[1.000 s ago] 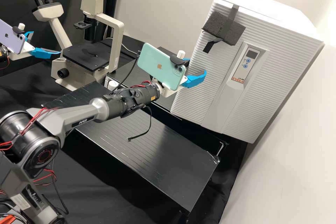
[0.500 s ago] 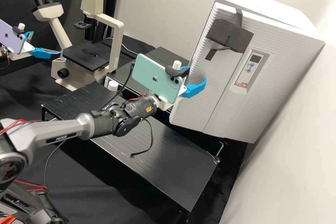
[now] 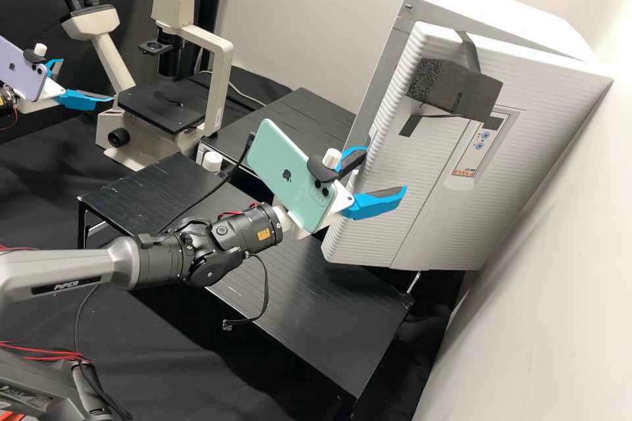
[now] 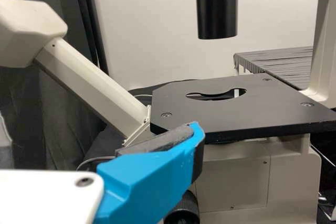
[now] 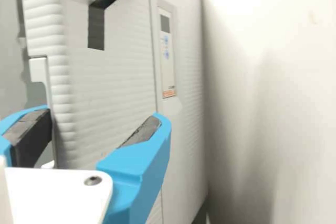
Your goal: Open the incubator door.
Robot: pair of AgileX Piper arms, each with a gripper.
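Incubator door (image 3: 382,243) ajar, its free edge out from the incubator (image 3: 487,6), a gap opening beside the cabinet. Right gripper (image 3: 386,171) right at that free edge, about mid-height: the edge lies between the two fingers, one by the inner side, the other in front of the ribbed outer face. Fingers apart; whether either touches the door, cannot tell.

Print: control panel (image 3: 471,154) set in the door face, with a small dark display, two blue buttons and an orange-lettered label at its lower end. Light lettering on the dark grey arm (image 3: 151,263) reaching to the door. Logo on the green phone (image 3: 286,174) mounted at the right gripper, another on the lilac phone (image 3: 20,72) at the left.

Door stands upright, long axis running top to bottom, slanted in the high view; outer face turned toward the black stand (image 3: 329,335), far side close to the wall. Dark foam block (image 3: 480,85) strapped on near the top.

Farther out: left gripper (image 3: 89,81) well apart from the door, fingers apart, near the stage (image 4: 231,114) of a cream microscope (image 3: 214,79)
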